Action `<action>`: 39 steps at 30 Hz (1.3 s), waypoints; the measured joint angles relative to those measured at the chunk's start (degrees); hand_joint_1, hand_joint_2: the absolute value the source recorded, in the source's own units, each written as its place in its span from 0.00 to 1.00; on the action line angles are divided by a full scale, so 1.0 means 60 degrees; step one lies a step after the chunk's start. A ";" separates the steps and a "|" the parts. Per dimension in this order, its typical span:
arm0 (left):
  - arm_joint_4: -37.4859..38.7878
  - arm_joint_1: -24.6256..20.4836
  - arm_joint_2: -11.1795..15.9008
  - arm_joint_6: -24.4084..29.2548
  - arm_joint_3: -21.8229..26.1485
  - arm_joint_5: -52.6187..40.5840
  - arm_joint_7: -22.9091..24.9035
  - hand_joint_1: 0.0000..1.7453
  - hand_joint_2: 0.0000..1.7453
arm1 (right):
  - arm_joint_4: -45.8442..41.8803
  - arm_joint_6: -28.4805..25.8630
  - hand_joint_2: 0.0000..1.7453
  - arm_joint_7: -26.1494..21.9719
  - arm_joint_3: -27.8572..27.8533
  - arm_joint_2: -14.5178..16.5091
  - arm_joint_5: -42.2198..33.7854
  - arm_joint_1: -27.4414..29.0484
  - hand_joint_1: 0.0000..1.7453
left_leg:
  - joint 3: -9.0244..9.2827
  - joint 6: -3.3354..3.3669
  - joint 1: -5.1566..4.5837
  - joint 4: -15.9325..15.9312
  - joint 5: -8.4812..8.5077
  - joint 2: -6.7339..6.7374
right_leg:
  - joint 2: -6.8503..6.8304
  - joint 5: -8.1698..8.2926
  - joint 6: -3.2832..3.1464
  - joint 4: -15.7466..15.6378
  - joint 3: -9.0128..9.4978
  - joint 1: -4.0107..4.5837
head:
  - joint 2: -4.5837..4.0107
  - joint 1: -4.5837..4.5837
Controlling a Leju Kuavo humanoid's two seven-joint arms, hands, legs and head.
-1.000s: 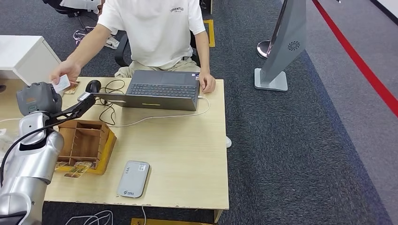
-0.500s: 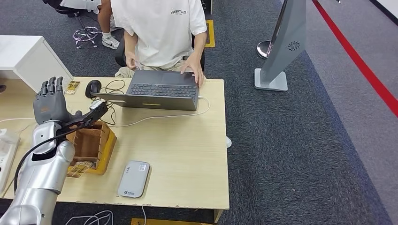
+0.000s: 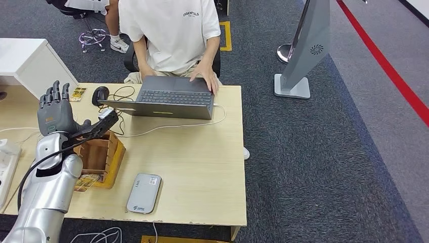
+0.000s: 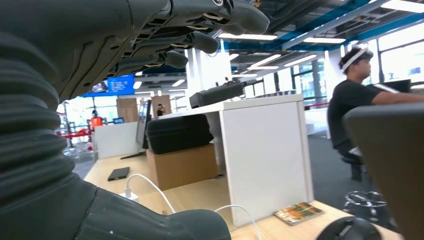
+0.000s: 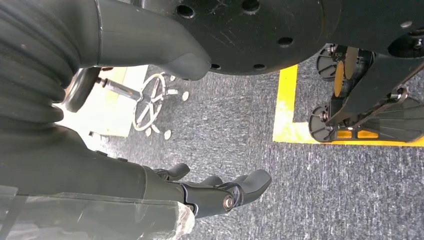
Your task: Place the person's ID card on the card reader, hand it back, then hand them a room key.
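Observation:
My left hand [image 3: 53, 109] is raised above the table's left part, fingers spread and upright, holding nothing. In the left wrist view its dark fingers [image 4: 200, 30] and thumb [image 4: 165, 225] stand apart with only air between them. The grey card reader [image 3: 143, 193] lies flat near the front edge. A wooden compartment box [image 3: 96, 154] sits just below my left hand, with patterned cards [image 3: 86, 181] at its front. The person [image 3: 169, 30] sits behind the laptop [image 3: 174, 97], both hands at it. My right hand [image 5: 220, 192] hangs over the carpet, empty, fingers loosely apart.
A black mouse [image 3: 100, 93] and a small patterned card [image 3: 77, 93] lie at the table's far left, with cables beside the laptop. A white cabinet [image 3: 30, 61] stands beyond the left corner. A grey stand [image 3: 306, 55] rises on the carpet to the right.
The person took the white card from beside my left hand and drew the reaching arm back to the laptop. My left hand turned upright with fingers spread and came slightly nearer.

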 joint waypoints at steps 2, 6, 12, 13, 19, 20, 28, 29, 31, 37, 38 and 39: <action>-0.0016 0.0014 -0.0003 -0.0003 -0.0002 -0.0001 0.0000 0.00 1.00 | 0.0000 -0.0001 1.00 0.0001 -0.0001 0.0000 -0.0002 0.0000 0.00 | 0.0000 0.0000 0.0000 0.0000 0.0000 0.0000 | 0.0000 0.0000 0.0000 0.0000 0.0000 0.0000 | 0.0000 0.0000; -0.1667 0.1266 -0.0209 -0.0223 -0.0504 -0.0287 0.0032 0.00 1.00 | 0.0000 -0.0041 1.00 0.0046 -0.0083 0.0006 -0.0121 0.0009 0.00 | -0.0005 0.0014 -0.0003 0.0000 -0.0015 0.0004 | 0.0007 -0.0008 0.0010 -0.0008 -0.0001 -0.0003 | 0.0000 0.0003; -0.5902 0.5003 0.0092 -0.0438 -0.2563 -0.1618 0.0139 0.00 1.00 | 0.0004 -0.0249 1.00 0.0074 -0.0512 0.0132 -0.0491 0.0030 0.00 | -0.0008 0.0025 -0.0006 -0.0001 -0.0048 0.0005 | 0.0008 -0.0032 0.0038 -0.0016 -0.0003 -0.0007 | 0.0000 0.0002; -0.6067 0.5185 0.0168 -0.0441 -0.2695 -0.1692 0.0154 0.00 1.00 | 0.0004 -0.0274 1.00 0.0074 -0.0547 0.0149 -0.0525 0.0028 0.00 | -0.0008 0.0025 -0.0005 -0.0001 -0.0048 0.0005 | 0.0007 -0.0033 0.0037 -0.0016 -0.0003 -0.0007 | 0.0000 0.0002; -0.6891 0.6350 0.0820 -0.0521 -0.3325 -0.1578 0.0588 0.00 1.00 | 0.0004 -0.0320 1.00 0.0092 -0.0780 0.0214 -0.0703 0.0027 0.00 | -0.0006 0.0025 -0.0003 -0.0003 -0.0047 0.0005 | 0.0007 -0.0035 0.0034 -0.0014 -0.0001 -0.0005 | 0.0000 0.0002; -0.6988 0.6539 0.0934 -0.0520 -0.3400 -0.1521 0.0714 0.00 1.00 | 0.0004 -0.0320 1.00 0.0108 -0.0812 0.0220 -0.0710 0.0027 0.00 | -0.0006 0.0025 -0.0003 -0.0004 -0.0047 0.0005 | 0.0006 -0.0036 0.0033 -0.0014 -0.0002 -0.0005 | 0.0000 0.0001; -0.7255 0.7532 0.1563 -0.0496 -0.3686 -0.0789 0.1960 0.00 1.00 | 0.0004 -0.0321 1.00 0.0117 -0.0977 0.0251 -0.0730 0.0023 0.00 | -0.0009 0.0029 -0.0004 -0.0004 -0.0050 0.0002 | -0.0004 -0.0039 0.0034 -0.0014 0.0001 -0.0006 | 0.0000 0.0002; -0.7255 0.7611 0.1600 -0.0491 -0.3686 -0.0697 0.2041 0.00 1.00 | 0.0004 -0.0318 1.00 0.0112 -0.0981 0.0254 -0.0719 0.0023 0.00 | -0.0008 0.0030 -0.0004 -0.0004 -0.0051 0.0002 | -0.0005 -0.0039 0.0034 -0.0015 0.0002 -0.0006 | 0.0000 0.0002; -0.7255 0.7740 0.1644 -0.0496 -0.3685 -0.0518 0.2181 0.00 1.00 | 0.0004 -0.0303 1.00 0.0105 -0.0984 0.0255 -0.0684 0.0025 0.00 | -0.0008 0.0032 -0.0004 -0.0004 -0.0052 0.0002 | -0.0006 -0.0039 0.0035 -0.0015 0.0004 -0.0006 | 0.0000 0.0002; -0.7146 0.8125 0.1630 -0.0203 -0.3457 -0.0420 0.2336 0.00 1.00 | 0.0004 -0.0219 1.00 0.0118 -0.0980 0.0255 -0.0532 0.0032 0.00 | -0.0005 0.0032 -0.0005 -0.0004 -0.0052 -0.0001 | -0.0008 -0.0039 0.0035 -0.0015 0.0007 -0.0006 | 0.0000 0.0002; -0.7114 0.8163 0.1620 -0.0144 -0.3393 -0.0433 0.2326 0.00 1.00 | 0.0004 -0.0204 1.00 0.0120 -0.0980 0.0255 -0.0513 0.0031 0.00 | -0.0005 0.0032 -0.0005 -0.0004 -0.0052 -0.0002 | -0.0010 -0.0039 0.0035 -0.0015 0.0007 -0.0006 | 0.0000 0.0002; -0.7084 0.8194 0.1607 -0.0108 -0.3342 -0.0440 0.2319 0.00 1.00 | 0.0004 -0.0194 1.00 0.0120 -0.0980 0.0255 -0.0502 0.0030 0.00 | -0.0005 0.0032 -0.0005 -0.0004 -0.0052 -0.0003 | -0.0011 -0.0039 0.0035 -0.0015 0.0007 -0.0006 | 0.0000 0.0001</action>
